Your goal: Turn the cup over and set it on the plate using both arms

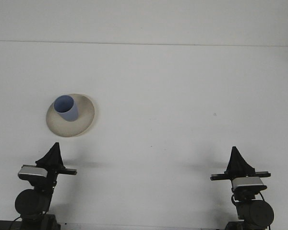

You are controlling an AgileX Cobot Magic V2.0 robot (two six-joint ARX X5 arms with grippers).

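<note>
A light blue cup [66,109] stands upright, mouth up, on the left part of a cream plate [84,120] at the table's left. My left gripper [55,146] rests low at the near left edge, below the plate and well apart from it, its fingers together in a single point and holding nothing. At the near right edge, far from the cup, my right gripper [234,150] is likewise shut and empty.
The white table [173,96] runs back to a pale wall. A tiny dark speck [214,114] marks the surface at the right.
</note>
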